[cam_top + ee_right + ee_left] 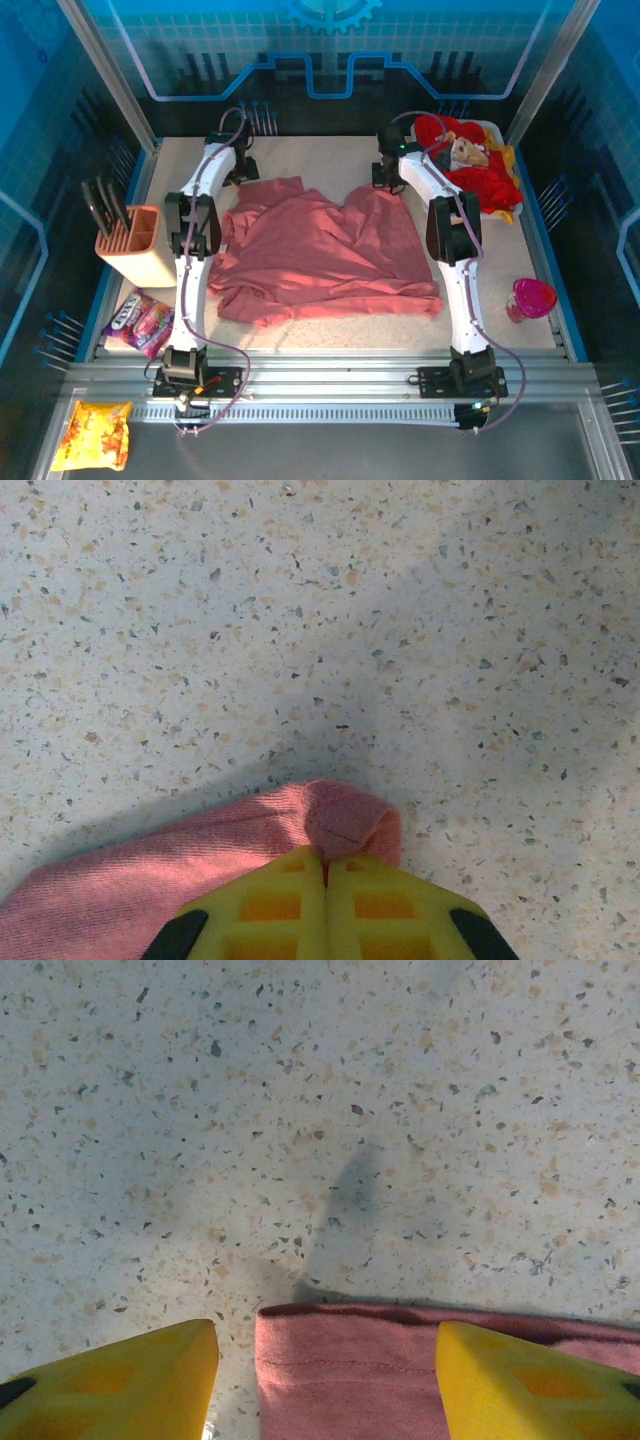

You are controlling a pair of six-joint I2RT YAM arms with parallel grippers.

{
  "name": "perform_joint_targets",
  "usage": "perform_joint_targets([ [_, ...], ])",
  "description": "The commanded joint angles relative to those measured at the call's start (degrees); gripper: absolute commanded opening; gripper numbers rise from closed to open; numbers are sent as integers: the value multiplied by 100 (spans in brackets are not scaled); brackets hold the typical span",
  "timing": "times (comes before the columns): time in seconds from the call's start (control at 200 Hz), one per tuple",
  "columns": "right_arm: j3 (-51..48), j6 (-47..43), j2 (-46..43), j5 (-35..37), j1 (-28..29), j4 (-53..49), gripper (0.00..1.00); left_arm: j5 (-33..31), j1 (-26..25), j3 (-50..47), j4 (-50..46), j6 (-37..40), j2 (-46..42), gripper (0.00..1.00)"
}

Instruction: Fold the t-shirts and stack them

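The pink t-shirt [330,255] lies spread and rumpled on the table [320,150]. At the shirt's far right corner the right gripper [325,858] is clenched on a pinch of cloth. At its far left hem the left gripper [325,1350] straddles the edge, jaws apart, holding nothing. A shallow bite there could let the hem slip out, and with one side pulling alone the fold would go crooked.

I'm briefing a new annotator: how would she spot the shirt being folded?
Start at the speckled table. The dusty-pink t-shirt lies spread and rumpled across its middle. Unlike the red and yellow clothes heaped at the far right corner, it is plain, lies alone, and the right pincer pinches its far edge.
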Motion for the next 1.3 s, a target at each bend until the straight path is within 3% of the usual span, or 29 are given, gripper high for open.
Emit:
perform_joint_targets([
  [0.0, 11, 89, -197, -121, 34, -62, 0, -135, -63, 446, -627, 0, 355, 58],
  [0.2, -92, 89, -312, -195, 33, -7, 0, -175, -57, 279, -773, -209, 317, 53],
  [0.37, -78, 121, -321, -261, 29, -25, 0, -12, -29, -461, -286, -334, -76, 52],
  [0.485, -70, 133, -316, -236, 33, -29, 0, 115, 14, -10, -597, -384, 197, 48],
  [0.655, 32, 159, -334, -256, 15, -65, 0, 279, 38, -105, -391, -404, 92, 10],
  [0.715, 19, 168, -403, -347, 11, 36, 0, 374, 33, -285, -156, -395, -119, 5],
  [0.915, 117, 61, -749, -431, 38, 301, 0, 637, -6, -1059, 776, -292, -1316, 0],
  [1.101, -956, -147, -1856, -360, 96, 1370, 0, 762, -45, -1929, 1465, -47, -2573, 0],
  [1.296, -1548, -103, -2574, 55, 68, 1454, 0, 784, -46, -2719, 1884, 398, -3600, 0],
])
